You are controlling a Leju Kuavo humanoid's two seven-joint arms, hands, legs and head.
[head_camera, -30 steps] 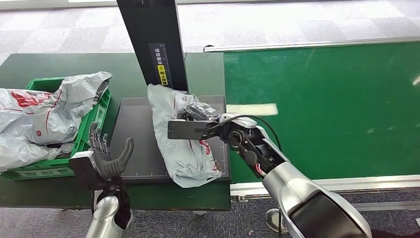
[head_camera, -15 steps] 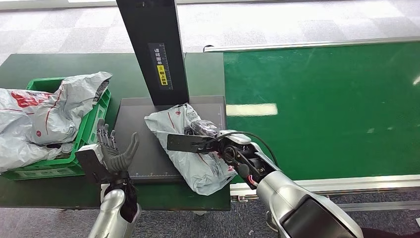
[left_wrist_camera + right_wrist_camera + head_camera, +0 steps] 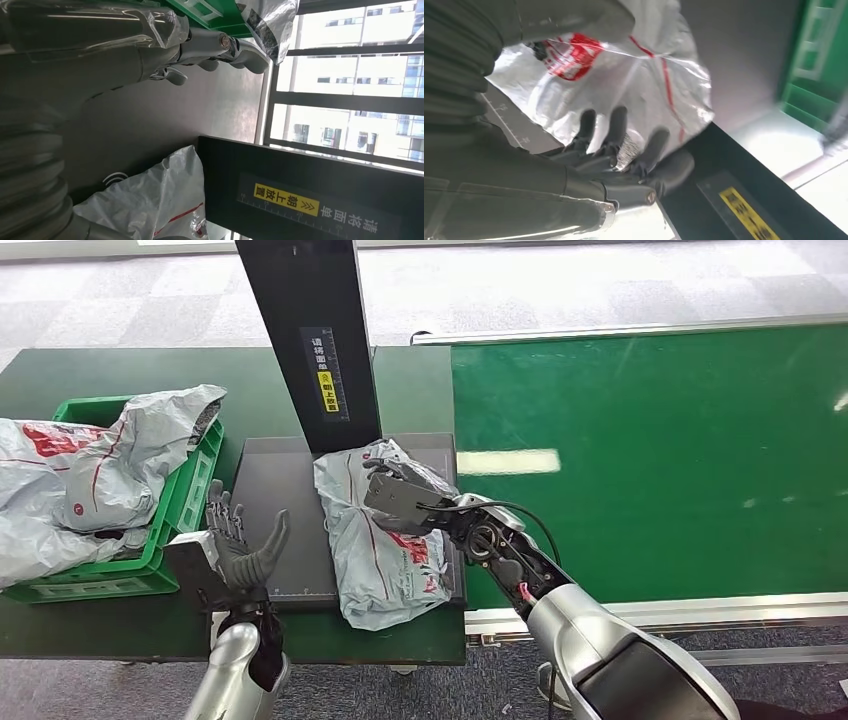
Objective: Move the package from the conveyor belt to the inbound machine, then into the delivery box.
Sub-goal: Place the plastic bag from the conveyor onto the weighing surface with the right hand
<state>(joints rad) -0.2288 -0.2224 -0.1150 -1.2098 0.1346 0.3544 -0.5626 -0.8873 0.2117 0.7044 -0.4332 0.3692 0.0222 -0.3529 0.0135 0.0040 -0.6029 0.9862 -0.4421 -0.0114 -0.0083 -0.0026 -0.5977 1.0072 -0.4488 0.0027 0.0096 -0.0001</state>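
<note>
i see the package (image 3: 385,540), a crumpled grey bag with red print, lying on the dark platform (image 3: 275,505) of the inbound machine, along the platform's right edge, its near end hanging over the front right corner. its far end sits just at the foot of the machine's black post (image 3: 310,340), which carries a yellow label (image 3: 328,390). my right hand (image 3: 400,498) is on top of the package's far half, palm down; in the right wrist view the dark fingers (image 3: 616,132) are spread open over the grey film, so i read it as releasing the package. my left hand (image 3: 235,545) is raised over the platform's near left corner, palm turned toward the package, fingers apart and holding nothing; it is well apart from the package. in the left wrist view the fingertips (image 3: 240,50) hang above the bare platform with the package's edge (image 3: 150,200) lower in that picture beside the post. the green box (image 3: 180,505) stands just left of the platform on the dark green table (image 3: 80,370), and it already holds several grey bags (image 3: 120,460) piled up past its rim. the bright green belt (image 3: 650,460) runs off to the right of the platform, with a pale strip (image 3: 508,461) near its left end.
</note>
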